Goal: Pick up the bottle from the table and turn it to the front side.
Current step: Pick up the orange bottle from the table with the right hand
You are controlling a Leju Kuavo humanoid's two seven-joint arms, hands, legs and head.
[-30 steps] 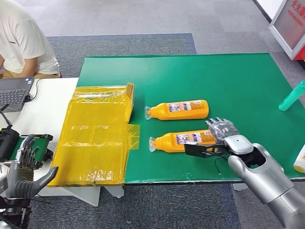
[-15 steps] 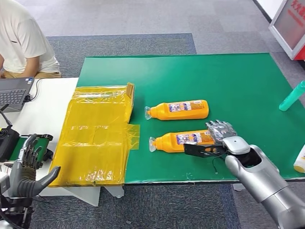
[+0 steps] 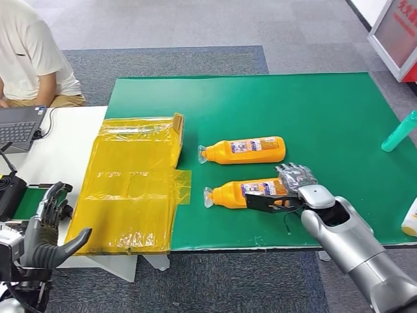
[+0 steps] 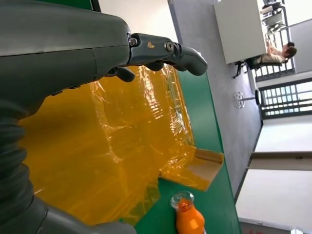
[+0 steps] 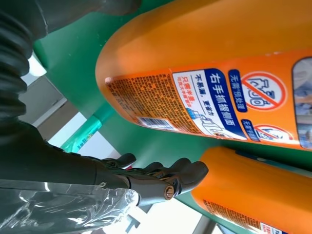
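Note:
Two orange bottles lie on their sides on the green table, clear caps pointing left. My right hand straddles the base end of the near bottle. Its dark thumb lies along the bottle's front side and its fingers reach over the back. The bottle still rests on the table. In the right wrist view the near bottle sits close to the palm, and the fingers stretch between it and the far bottle. The far bottle lies untouched. My left hand hangs open at the lower left.
A flattened box wrapped in yellow tape lies across the table's left edge. A teal bottle and a white-and-yellow container sit at the right edge. A person sits by a laptop on the white table.
My right hand has slid a little to the left along the near bottle, still open around its base end. My left hand has drifted slightly to the right.

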